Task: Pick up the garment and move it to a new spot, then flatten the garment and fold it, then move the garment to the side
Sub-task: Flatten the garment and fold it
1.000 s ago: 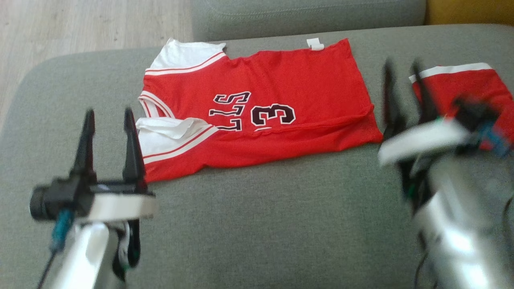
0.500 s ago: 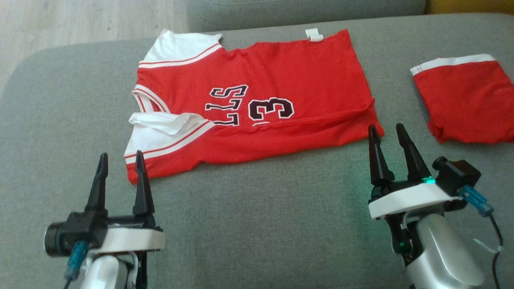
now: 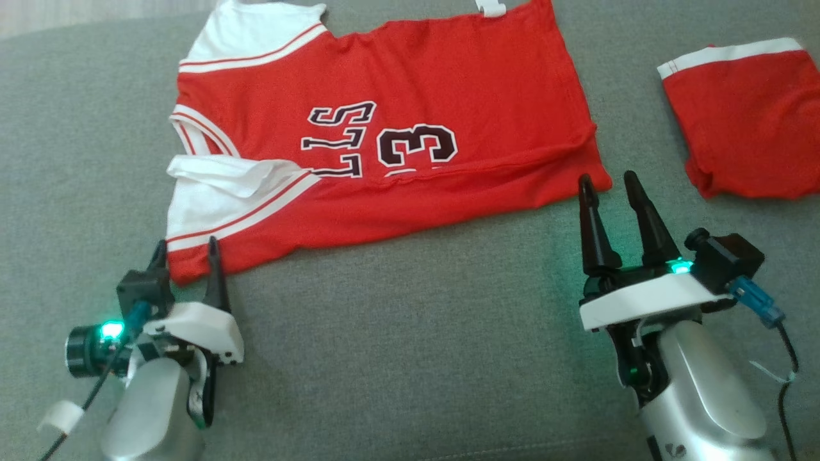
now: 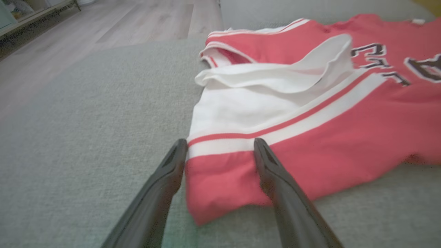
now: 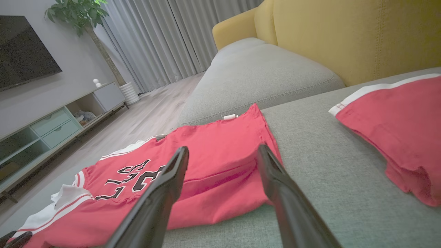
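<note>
While the red basketball jersey (image 3: 410, 128) lies spread flat on the grey sofa cushion (image 3: 410, 346), head view has both arms at its near edge. The jersey lies sideways, white shoulders to the left, dark number and letters face up, near long edge folded over. The left tool (image 3: 186, 246) sits at the near-left corner, fingers wide apart, gripping nothing. The right tool (image 3: 607, 178) is at the near-right corner, fingers also spread, empty, tips just at the hem. Folded red shorts (image 3: 746, 121) with a white band lie well apart on the right of the cushion.

Left wrist view: two dark fingers straddle the jersey's red corner, one on each side of it, fabric between them and not pinched. Contact with the cloth cannot be told. A white shoulder flap is rumpled beyond. Wooden floor (image 4: 103, 34) off to the left.

Right wrist view: open fingers frame the jersey's hem corner, with nothing clamped. Shorts on the right, a yellow sofa back (image 5: 344, 34) behind, a TV (image 5: 24, 65) and curtains (image 5: 165, 41) far off.
</note>
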You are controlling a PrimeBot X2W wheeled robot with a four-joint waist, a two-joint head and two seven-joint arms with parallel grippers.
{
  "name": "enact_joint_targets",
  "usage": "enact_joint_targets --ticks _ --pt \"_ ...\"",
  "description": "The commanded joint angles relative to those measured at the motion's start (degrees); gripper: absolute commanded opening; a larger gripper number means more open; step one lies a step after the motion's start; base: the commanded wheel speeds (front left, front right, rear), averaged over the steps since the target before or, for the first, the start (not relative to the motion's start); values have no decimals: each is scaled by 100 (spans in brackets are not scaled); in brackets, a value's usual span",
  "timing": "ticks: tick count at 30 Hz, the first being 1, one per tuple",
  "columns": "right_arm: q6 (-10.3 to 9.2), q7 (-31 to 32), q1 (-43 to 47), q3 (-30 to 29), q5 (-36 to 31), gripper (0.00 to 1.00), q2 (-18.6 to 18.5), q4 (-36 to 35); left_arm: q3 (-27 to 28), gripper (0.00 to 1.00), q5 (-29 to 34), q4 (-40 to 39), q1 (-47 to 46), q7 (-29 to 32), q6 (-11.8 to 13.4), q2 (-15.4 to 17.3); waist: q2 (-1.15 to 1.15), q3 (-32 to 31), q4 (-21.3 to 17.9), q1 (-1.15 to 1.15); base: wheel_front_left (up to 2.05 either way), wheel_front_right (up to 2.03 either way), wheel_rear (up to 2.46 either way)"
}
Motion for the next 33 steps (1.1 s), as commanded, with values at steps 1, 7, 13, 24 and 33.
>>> enact_joint_targets --ticks 1,7,13,24,33 --pt "-5 -37 -158 172 52 100 45 -201 229 100 76 -6 -198 48 71 219 0 60 -38 -1 0 0 0" --pt "-5 -37 -169 278 107 100 45 -227 200 100 61 535 -340 338 183 220 0 129 -82 -1 0 0 0" --pt "-5 -37 -185 250 134 100 45 -147 56 0 0 724 -387 446 -73 191 0 64 -79 -1 0 0 0" --pt "-5 547 -1024 -514 -813 100 45 1562 -154 0 144 -313 -455 -692 -292 178 0 -224 171 -1 0 0 0" --pt "-5 1369 -2050 -1278 -1825 100 46 3159 -470 0 434 -1279 -394 -775 -453 158 0 -101 448 -1 0 0 0"
